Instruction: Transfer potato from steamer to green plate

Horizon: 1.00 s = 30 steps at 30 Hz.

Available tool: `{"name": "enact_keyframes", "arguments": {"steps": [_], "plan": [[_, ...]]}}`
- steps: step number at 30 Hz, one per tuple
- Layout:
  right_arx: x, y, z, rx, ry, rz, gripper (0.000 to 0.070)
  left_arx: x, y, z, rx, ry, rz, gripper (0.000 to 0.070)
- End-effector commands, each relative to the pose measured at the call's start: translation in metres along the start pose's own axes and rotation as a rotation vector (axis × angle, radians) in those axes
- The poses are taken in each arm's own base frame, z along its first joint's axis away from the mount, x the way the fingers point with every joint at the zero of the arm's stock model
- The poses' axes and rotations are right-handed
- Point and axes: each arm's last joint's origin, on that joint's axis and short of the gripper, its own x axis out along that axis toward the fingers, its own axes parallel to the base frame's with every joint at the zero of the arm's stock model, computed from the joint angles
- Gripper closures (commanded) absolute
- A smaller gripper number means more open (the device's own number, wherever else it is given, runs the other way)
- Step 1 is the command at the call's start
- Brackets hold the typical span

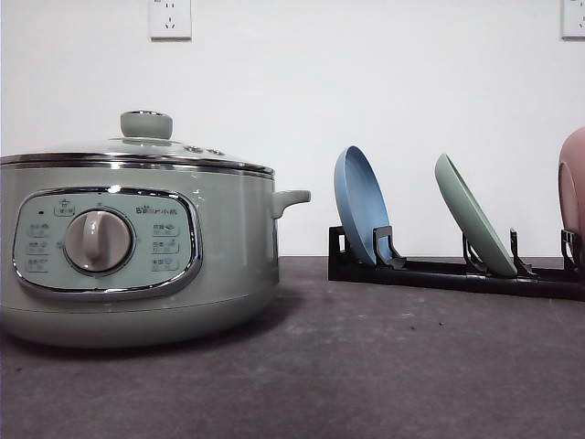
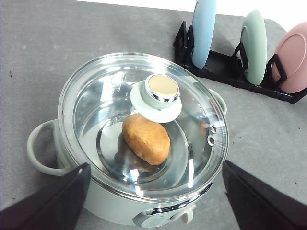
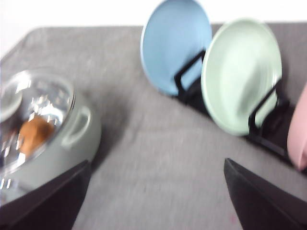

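1. Nearest the camera, the left end effector (image 2: pixel 153 203) hangs above the steamer (image 1: pixel 137 256), its two dark fingers (image 2: pixel 45 201) spread wide to either side of the pot and holding nothing.
2. Sealed under the steamer's glass lid (image 2: pixel 100 105), the potato (image 2: pixel 146 139) lies on the pot's floor, just beside and partly beneath the lid's knob (image 2: pixel 157 97). By this showing the task stands at its opening step: nothing has been lifted out.
3. Across the grey surface (image 1: pixel 366 366), the right end effector (image 3: pixel 153 201) hovers with its fingers equally wide apart and empty, looking toward the plates; that view is blurred.
4. Farthest back, the green plate (image 1: pixel 473 216) stands tilted on edge in a black rack (image 1: pixel 439 273), between a blue plate (image 1: pixel 358 203) and a pink plate (image 1: pixel 573 183).
5. Judging from this, the next move calls for a grip on the knob to raise the lid, and the green plate likely must come out of the rack and lie flat before the potato can rest on it.
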Motion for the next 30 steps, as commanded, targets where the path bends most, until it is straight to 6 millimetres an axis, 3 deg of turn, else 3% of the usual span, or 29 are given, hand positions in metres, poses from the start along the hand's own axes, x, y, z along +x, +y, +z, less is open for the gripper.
{"name": "enact_keyframes", "arguments": {"steps": [1,11,16,23,30], "plan": [[0.009,-0.003,0.014,0.02,-0.01,0.004,0.014,-0.004,-0.003,0.006,0.018,-0.023,-0.007,0.014],[0.088,-0.027,0.073,0.035,0.057,0.024,0.0141,-0.004,-0.003,0.006,0.018,-0.023,-0.007,0.014],[0.131,-0.039,0.091,0.05,0.091,0.018,0.0141,-0.004,-0.003,0.006,0.017,-0.023,-0.007,0.014],[0.187,-0.053,0.094,0.064,0.151,-0.016,0.0142,-0.004,-0.002,0.006,0.017,-0.023,-0.007,0.014],[0.233,-0.064,0.078,0.06,0.192,-0.059,0.0178,-0.004,-0.002,0.005,0.017,-0.022,-0.007,0.014]]}}
